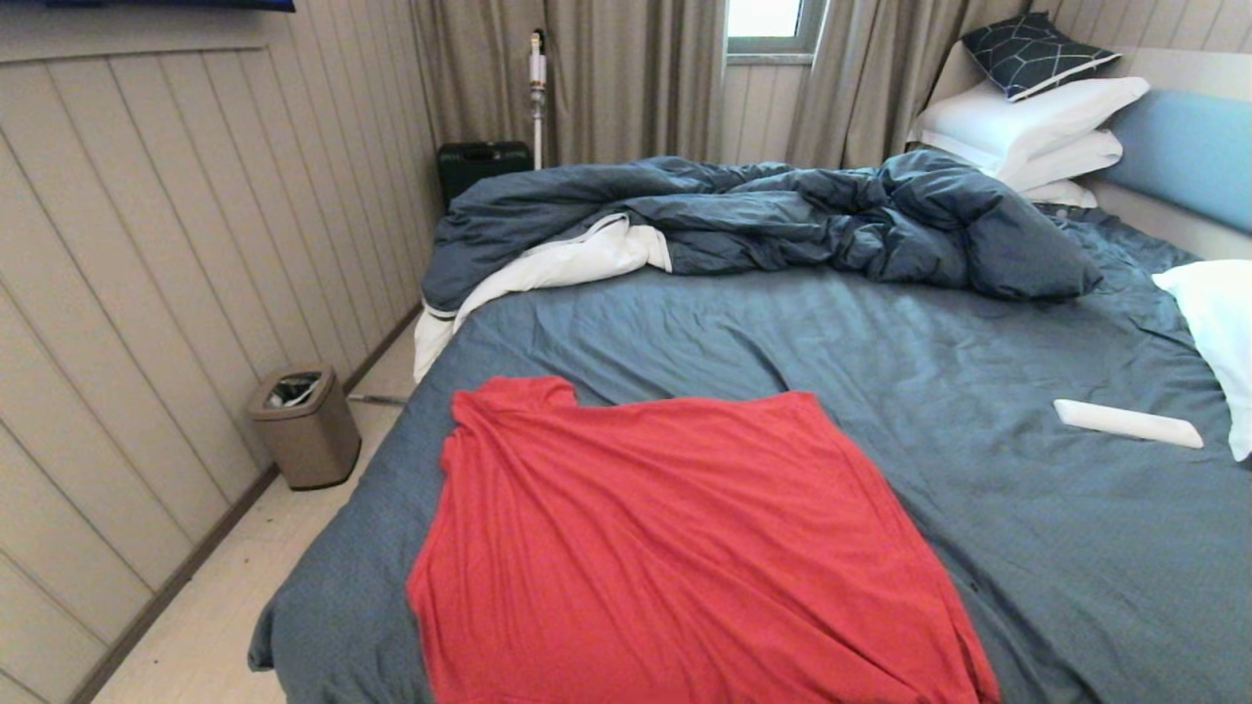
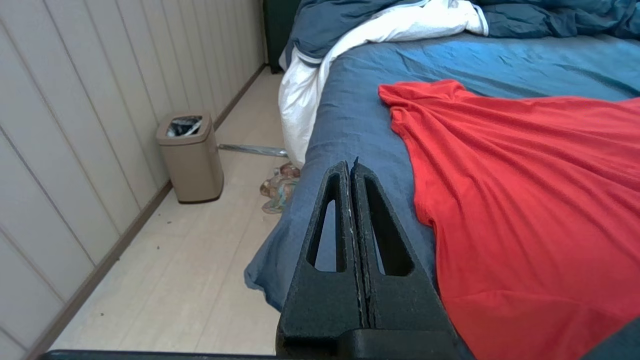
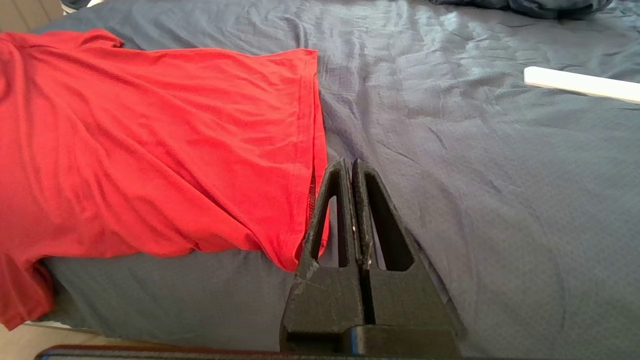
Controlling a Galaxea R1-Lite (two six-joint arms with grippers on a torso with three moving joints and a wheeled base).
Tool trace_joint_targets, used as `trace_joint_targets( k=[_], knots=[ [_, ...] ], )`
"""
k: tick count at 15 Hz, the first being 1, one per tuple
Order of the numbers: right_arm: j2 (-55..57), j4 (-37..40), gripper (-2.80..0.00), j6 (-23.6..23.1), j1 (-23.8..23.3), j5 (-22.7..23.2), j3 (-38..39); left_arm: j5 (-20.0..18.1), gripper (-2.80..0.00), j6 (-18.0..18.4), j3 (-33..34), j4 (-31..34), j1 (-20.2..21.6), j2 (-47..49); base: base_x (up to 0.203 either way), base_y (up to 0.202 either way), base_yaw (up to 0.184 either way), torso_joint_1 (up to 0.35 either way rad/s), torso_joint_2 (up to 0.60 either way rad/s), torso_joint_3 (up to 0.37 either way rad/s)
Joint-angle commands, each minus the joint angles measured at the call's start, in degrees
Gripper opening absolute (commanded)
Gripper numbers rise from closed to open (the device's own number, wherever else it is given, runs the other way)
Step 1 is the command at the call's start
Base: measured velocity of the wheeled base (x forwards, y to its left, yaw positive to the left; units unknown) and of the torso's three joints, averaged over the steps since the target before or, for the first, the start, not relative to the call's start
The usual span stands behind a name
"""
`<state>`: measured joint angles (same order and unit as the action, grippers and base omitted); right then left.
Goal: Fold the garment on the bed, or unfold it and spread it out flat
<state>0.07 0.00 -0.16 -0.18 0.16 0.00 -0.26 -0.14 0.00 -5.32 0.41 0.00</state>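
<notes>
The red garment (image 1: 675,548) lies spread over the near part of the bed (image 1: 978,372), its lower end lying flat on the sheet at the right. One sleeve (image 1: 509,396) pokes out at its far left corner. Neither arm shows in the head view. In the left wrist view my left gripper (image 2: 351,167) is shut and empty, off the garment's (image 2: 525,210) left edge, above the sheet near the bed's left side. In the right wrist view my right gripper (image 3: 348,165) is shut and empty, just beyond the garment's (image 3: 160,150) right hem.
A rumpled dark blue duvet (image 1: 782,220) with white lining lies across the far half. White pillows (image 1: 1037,127) stack at the headboard (image 1: 1188,152); another pillow (image 1: 1223,332) lies at the right. A flat white object (image 1: 1125,423) rests right of the garment. A tan bin (image 1: 305,425) stands on the floor at left.
</notes>
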Motion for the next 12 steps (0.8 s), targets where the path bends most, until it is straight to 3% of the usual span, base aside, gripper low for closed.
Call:
trace_joint_targets(
  k=[1,12],
  knots=[
    [0.10,0.00,-2.80,-0.02,0.01,0.02,0.00,0.00,-2.80,-0.04,0.00,-0.06,0.02,0.00,0.000,0.000,0.000,0.000,0.00,0.000],
    [0.10,0.00,-2.80,-0.02,0.01,0.02,0.00,0.00,-2.80,-0.04,0.00,-0.13,0.02,0.00,0.000,0.000,0.000,0.000,0.00,0.000]
  ],
)
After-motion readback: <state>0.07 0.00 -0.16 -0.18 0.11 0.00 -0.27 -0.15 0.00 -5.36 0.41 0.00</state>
